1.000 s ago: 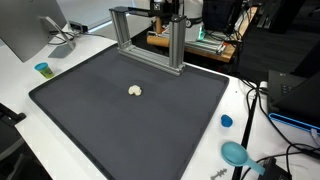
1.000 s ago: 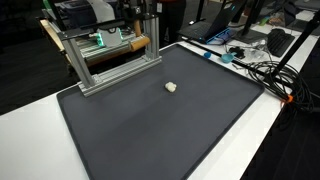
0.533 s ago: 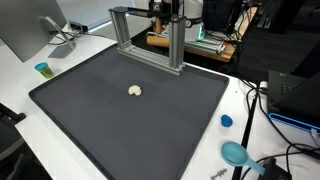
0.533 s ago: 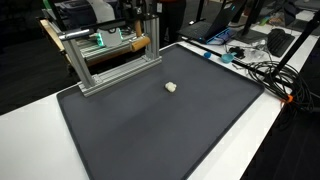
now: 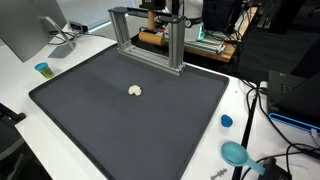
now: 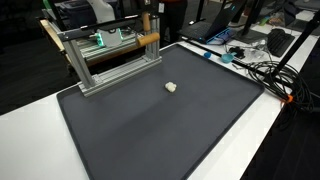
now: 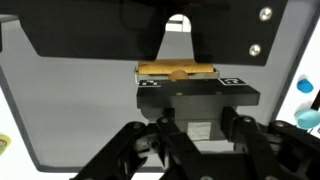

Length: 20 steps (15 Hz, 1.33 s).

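Well, in an exterior view the wooden bar hangs in the air beyond the far edge of the mat, behind the metal frame, which cuts across it. The arm above it is a dark mass against a dark background, so the claw itself cannot be picked out. On the dark mat a small pale lump lies alone, well apart from the bar. A blue cap rests off the mat to the right.

From the opposite side, the wooden bar hangs in front of the frame's right post, and the whole of it shows. The pale lump lies near the far middle of the mat. The cap is seen here off the mat at the far right.

At the wrist, the claw comes in from the bottom edge, its links cropped. It is about half open. The wooden bar lies crosswise just beyond a black block. The pads hold the bar by that block.
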Motion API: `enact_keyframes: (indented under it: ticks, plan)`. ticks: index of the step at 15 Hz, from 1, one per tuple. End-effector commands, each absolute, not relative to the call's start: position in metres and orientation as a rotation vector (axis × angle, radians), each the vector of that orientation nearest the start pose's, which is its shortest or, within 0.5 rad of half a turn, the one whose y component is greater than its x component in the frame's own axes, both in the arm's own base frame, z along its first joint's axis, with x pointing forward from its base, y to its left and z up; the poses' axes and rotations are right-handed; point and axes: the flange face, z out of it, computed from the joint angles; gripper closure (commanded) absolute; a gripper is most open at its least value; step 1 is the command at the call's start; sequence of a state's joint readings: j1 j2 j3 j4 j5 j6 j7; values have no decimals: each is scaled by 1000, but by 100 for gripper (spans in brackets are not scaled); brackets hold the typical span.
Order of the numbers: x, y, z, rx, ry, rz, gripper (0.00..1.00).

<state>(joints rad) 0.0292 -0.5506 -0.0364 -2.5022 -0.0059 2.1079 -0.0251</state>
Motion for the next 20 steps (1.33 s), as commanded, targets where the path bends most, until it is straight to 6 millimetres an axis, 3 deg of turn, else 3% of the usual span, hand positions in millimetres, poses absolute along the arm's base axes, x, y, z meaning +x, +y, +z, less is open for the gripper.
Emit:
enact_keyframes:
  ticks: [1,5,9,10,14,15,20]
  plan:
    - [455,1,518,-3158,104,-273,78]
    - [515,-11,530,-3167,138,-231,78]
    - [564,-22,513,-3146,43,-5,78]
    - [536,-18,511,-3163,90,-100,53]
    - [565,-21,498,-3165,59,-10,53]
    - [566,-21,499,-3165,58,-9,78]
    - [571,8,470,-2988,432,-87,78]
